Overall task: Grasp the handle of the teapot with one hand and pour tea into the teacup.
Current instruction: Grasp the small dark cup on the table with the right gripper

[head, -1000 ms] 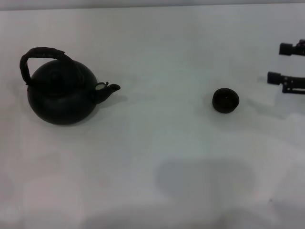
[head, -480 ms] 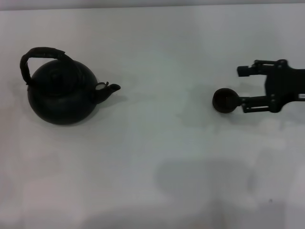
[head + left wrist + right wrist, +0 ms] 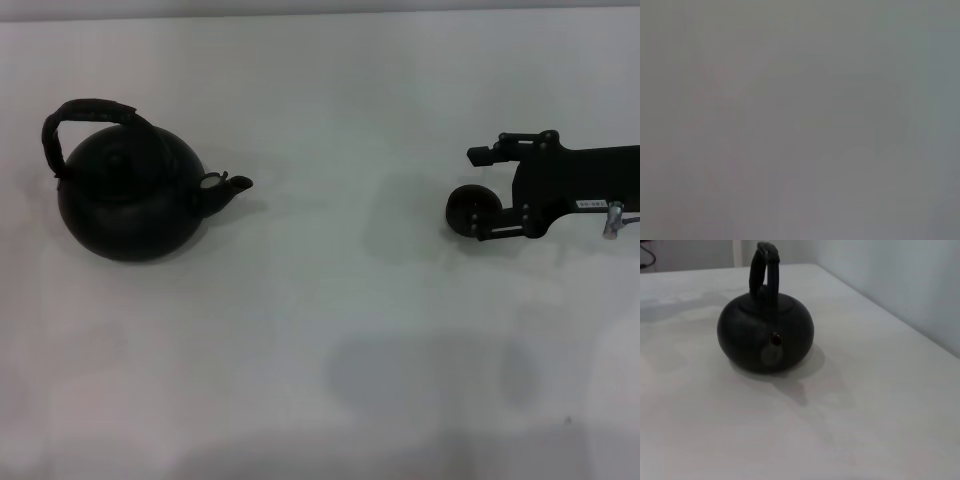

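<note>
table [image 3: 330, 330] white | teapot [image 3: 128, 195] sat far left, spout toward right, handle [image 3: 85, 115] untouched | right gripper [image 3: 480, 195] on right, fingers spread either side of teacup [image 3: 472, 212], near finger touching or just beside it | left gripper not seen | step: judged approach to cup; next calls for handle grasp, well apart

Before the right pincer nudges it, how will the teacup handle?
The teacup looks tiny and handleless, so probably light and apt to slide when the open right pincer touches it. Its squat round shape likely resists tipping. Possibly ceramic, so fragile.
</note>
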### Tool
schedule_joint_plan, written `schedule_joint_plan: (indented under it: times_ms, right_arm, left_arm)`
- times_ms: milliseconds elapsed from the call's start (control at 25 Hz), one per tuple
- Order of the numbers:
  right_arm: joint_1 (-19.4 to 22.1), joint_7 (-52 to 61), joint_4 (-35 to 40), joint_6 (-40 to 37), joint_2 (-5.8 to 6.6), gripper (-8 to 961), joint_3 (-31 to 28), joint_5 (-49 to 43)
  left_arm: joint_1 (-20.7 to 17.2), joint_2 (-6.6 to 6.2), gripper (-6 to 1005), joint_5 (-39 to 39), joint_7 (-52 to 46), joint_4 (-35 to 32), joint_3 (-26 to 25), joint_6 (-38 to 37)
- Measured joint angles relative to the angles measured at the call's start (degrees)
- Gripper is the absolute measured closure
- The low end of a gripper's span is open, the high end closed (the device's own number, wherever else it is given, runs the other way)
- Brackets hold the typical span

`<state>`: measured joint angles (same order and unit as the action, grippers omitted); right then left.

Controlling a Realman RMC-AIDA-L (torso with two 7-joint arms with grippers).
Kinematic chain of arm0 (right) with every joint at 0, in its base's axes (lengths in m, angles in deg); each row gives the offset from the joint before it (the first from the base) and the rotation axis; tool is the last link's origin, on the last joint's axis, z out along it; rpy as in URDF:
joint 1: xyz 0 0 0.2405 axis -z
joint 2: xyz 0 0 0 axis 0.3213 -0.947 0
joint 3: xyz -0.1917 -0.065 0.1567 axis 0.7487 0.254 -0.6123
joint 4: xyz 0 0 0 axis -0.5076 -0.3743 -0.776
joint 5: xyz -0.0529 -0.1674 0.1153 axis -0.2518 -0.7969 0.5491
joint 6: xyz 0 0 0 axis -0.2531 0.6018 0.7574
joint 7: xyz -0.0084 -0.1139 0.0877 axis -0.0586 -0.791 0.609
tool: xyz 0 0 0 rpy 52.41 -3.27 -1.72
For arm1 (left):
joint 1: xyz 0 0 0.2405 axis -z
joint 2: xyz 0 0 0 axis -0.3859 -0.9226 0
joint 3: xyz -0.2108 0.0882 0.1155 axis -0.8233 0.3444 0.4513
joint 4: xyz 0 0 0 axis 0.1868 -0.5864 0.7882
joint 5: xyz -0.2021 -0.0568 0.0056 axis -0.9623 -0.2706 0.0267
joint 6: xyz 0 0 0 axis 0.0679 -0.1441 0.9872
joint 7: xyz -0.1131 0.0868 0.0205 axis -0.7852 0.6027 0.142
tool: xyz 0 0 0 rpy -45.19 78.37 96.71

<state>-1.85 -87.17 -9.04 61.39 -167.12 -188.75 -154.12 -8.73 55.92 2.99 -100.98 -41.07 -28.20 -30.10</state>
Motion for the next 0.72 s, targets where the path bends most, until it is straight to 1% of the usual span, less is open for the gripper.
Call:
schedule_joint_plan:
  times_ms: [280,520,720]
  right_arm:
    - [-0.24,0.19,0.25,-2.38,0.01,111,1.66,-0.71]
    - [-0.40,1.41,0.28,-6.95,0.00,116,5.52,-2.77]
    - [-0.56,2.02,0.39,-8.86,0.00,121,6.65,-4.03]
  left_arm:
    - [0.10,0.08,388,0.00,-0.08,0.16,0.01,-0.04]
    - [-0.06,0.20,387,0.00,-0.10,0.22,0.09,-0.16]
    - [-0.12,0.20,388,-0.01,-0.19,0.22,0.09,-0.14]
